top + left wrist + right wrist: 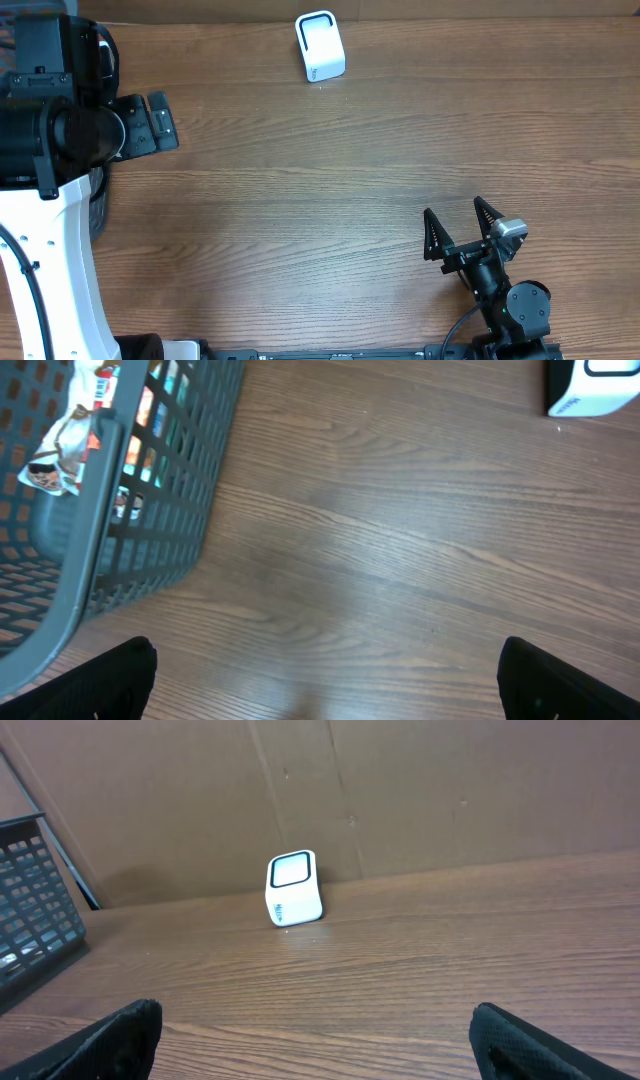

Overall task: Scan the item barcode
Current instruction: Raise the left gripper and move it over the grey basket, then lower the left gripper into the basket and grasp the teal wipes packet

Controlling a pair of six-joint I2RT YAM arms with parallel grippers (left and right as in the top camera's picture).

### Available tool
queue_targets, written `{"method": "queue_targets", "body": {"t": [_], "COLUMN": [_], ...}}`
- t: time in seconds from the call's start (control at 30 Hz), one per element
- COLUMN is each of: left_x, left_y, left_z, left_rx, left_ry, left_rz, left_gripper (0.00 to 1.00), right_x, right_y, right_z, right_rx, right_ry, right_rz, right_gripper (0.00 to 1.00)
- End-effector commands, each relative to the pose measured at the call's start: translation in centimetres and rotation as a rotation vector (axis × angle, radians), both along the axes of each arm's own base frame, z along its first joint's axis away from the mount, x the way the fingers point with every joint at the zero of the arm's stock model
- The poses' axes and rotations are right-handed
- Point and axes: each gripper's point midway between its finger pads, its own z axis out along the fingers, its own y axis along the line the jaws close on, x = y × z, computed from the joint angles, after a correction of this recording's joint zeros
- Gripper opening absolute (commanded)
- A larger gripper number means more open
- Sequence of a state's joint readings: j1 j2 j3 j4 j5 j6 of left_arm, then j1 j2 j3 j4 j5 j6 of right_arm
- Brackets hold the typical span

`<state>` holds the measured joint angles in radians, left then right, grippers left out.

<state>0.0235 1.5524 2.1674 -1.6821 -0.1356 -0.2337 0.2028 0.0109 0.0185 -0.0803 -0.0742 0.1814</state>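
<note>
2 empty pincers gape wide: left pincer (163, 122) by the grey plastic mesh basket (172, 480) of crinkly packets (55, 455), right pincer (455, 211) far from the white boxy scanner (320, 46). Slippery wrappers could slip, hiding barcodes.

Overhead: we record even, diffuse light on the counter (330, 180). Shadows are short and soft, a pale sheen crosses the middle, and the wood grain is sharp.

Left wrist: we note mostly sharp focus. The basket (170, 510) mesh is clear, its contents are distinct, and a dull glare lies on the wood.

Right wrist: we find a dimmer, warmer tone. The scanner (293, 888) is bright white with slightly soft edges and a faint shadow at its base. The lower corners are nearly black.
</note>
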Motion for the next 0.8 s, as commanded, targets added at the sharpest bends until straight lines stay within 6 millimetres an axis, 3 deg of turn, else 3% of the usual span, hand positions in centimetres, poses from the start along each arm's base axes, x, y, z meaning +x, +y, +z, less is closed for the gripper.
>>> {"method": "queue_targets", "body": {"t": [0.0,0.17,0.5,0.77], "left_x": [0.5,2.0,2.2,3.8], "left_y": [0.5,2.1,6.6,8.3], "left_z": [0.7,2.1,3.7,5.7], "left_rx": [0.027,0.095,0.195,0.249], "left_ry": [-0.037,-0.127,-0.200,-0.292], "left_rz": [0.022,0.093,0.269,0.254], "left_gripper": [1.00,1.00,1.00,1.00], "right_x": [0.0,0.0,0.0,0.0], "right_y": [-0.1,-0.1,-0.1,-0.1], "right_z": [-0.3,-0.3,-0.3,-0.3], "right_rx": [-0.007,-0.007,-0.007,-0.007], "right_ry": [-0.002,-0.002,-0.002,-0.002], "right_rz": [-0.004,-0.004,-0.004,-0.004], "right_gripper": [1.00,1.00,1.00,1.00]}}
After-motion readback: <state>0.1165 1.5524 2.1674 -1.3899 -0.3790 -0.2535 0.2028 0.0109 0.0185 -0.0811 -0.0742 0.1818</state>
